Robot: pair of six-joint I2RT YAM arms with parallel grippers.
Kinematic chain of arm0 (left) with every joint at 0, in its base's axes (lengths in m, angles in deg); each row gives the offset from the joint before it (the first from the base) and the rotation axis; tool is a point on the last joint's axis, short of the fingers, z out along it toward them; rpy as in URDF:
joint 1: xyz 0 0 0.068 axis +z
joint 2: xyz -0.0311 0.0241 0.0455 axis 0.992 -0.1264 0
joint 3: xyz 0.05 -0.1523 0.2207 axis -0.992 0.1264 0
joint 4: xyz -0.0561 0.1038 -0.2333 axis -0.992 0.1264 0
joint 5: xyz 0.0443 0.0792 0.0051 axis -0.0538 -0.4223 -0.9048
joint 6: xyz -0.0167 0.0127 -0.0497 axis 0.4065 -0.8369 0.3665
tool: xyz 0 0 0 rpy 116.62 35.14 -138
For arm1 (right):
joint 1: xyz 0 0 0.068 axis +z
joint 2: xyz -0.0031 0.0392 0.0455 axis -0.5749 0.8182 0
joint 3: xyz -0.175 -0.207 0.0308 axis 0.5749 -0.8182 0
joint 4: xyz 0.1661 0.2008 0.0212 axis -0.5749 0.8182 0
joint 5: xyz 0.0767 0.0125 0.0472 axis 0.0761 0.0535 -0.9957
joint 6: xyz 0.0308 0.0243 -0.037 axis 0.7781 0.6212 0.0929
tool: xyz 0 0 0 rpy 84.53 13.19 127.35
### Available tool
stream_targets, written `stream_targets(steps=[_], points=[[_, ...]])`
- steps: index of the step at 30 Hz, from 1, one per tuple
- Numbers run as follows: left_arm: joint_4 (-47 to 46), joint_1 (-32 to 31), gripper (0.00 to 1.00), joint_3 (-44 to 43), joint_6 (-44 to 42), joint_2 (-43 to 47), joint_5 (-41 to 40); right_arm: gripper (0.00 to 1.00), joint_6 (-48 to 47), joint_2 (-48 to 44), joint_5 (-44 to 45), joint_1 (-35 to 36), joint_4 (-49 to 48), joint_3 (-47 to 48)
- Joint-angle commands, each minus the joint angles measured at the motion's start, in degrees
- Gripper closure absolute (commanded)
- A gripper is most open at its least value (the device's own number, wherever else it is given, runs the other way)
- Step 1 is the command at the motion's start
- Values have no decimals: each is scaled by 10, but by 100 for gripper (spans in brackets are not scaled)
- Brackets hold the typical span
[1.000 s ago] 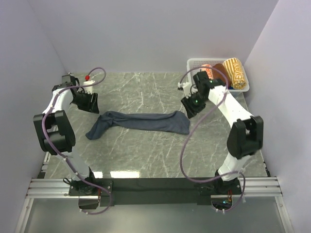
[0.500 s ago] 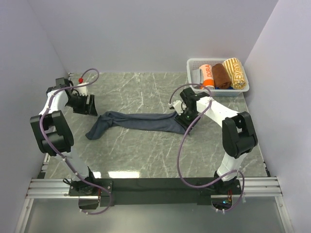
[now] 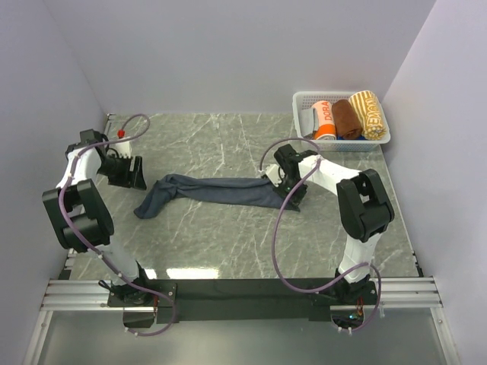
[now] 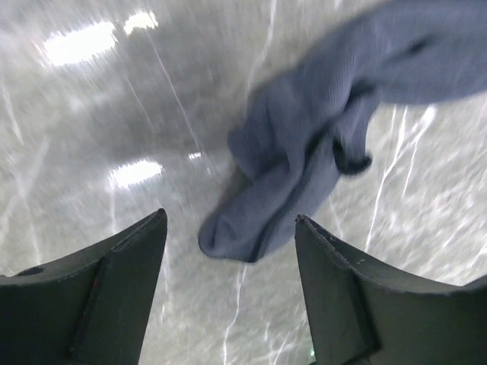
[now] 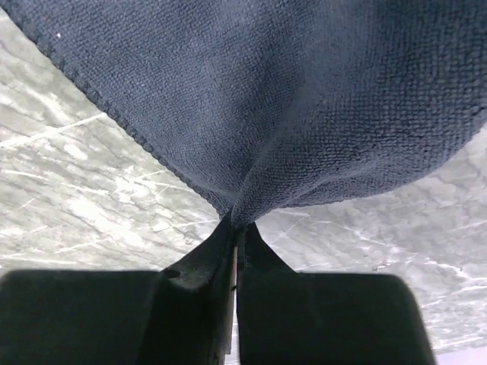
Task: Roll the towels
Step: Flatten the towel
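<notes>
Navy-blue towel stretched out as a long rumpled band across the middle of the grey marble tabletop, running left to right, nowhere rolled. Bunched and folded over itself at the left end, flatter toward the right.

Right gripper down on that right end, jaws pressed together on a pinch of the cloth's edge. From the right wrist, black fingertips meeting, with a peak of the towel drawn in between them.

Left gripper near the tabletop's left edge, beside the bunched end but apart from it, jaws spread wide and holding nothing. From the left wrist, crumpled tip of the towel lying on the marble beyond the two dark fingers.

At the far right corner, white lattice basket with three rolled cloths, orange, brown and yellow, side by side.
</notes>
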Motion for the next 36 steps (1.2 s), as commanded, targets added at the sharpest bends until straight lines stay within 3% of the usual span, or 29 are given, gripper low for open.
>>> stream_targets(steps=[1, 9, 16, 24, 27, 36], points=[[7, 1, 29, 39, -60, 40, -19, 100, -5, -37, -11, -9, 13, 17], [13, -12, 35, 38, -123, 69, 98, 100, 4, -77, -87, -75, 94, 125], [-7, -87, 48, 41, -140, 81, 48, 100, 9, -62, -111, -90, 124, 175], [-36, -143, 45, 43, -109, 61, -11, 100, 15, -57, -114, -95, 131, 188], [-41, -152, 50, 38, -105, 48, -29, 100, 16, -55, -113, -97, 133, 195], [-14, -154, 80, 15, -86, 13, -42, 100, 25, -42, -122, -121, 144, 231]])
